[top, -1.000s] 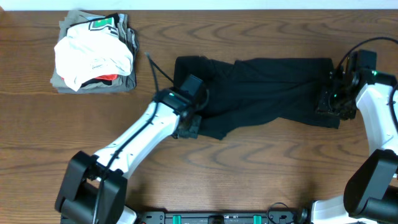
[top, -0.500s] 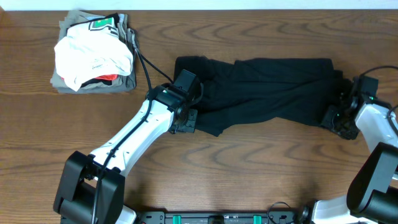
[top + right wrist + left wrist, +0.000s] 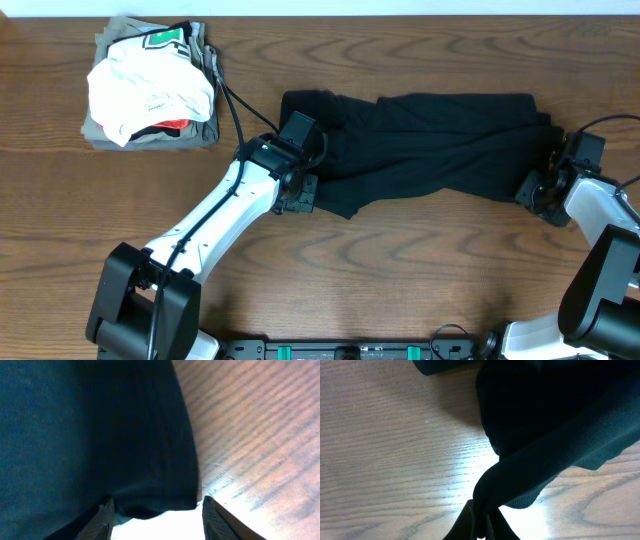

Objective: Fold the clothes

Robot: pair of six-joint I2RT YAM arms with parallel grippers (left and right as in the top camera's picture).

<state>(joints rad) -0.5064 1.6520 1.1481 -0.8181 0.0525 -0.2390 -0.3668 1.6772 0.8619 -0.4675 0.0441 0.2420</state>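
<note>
**Overhead view.** The left arm [image 3: 215, 225] reaches diagonally from the near edge of the table [image 3: 400, 270] up to the lower left edge of the black shirt [image 3: 430, 150]. The left gripper [image 3: 298, 196] is clenched on the cloth there. The shirt lies bunched lengthwise across the middle of the table. The right arm [image 3: 600, 205] bends in from the right edge. The right gripper [image 3: 533, 190] sits at the shirt's lower right corner. At the far left corner a white garment [image 3: 150, 85] rests on top of folded grey-olive garments [image 3: 110, 137], well apart from the shirt.

**Left wrist view.** The left gripper [image 3: 480, 517] pinches a narrow fold of the black shirt [image 3: 560, 420]. The fold rises off the table [image 3: 385, 450] and stretches away towards the upper right.

**Right wrist view.** The fingers [image 3: 104, 519] of the right gripper [image 3: 156, 505] stand apart, released. The shirt's hem [image 3: 150, 460] lies flat just ahead of them, and bare table [image 3: 250, 435] lies to the right.
</note>
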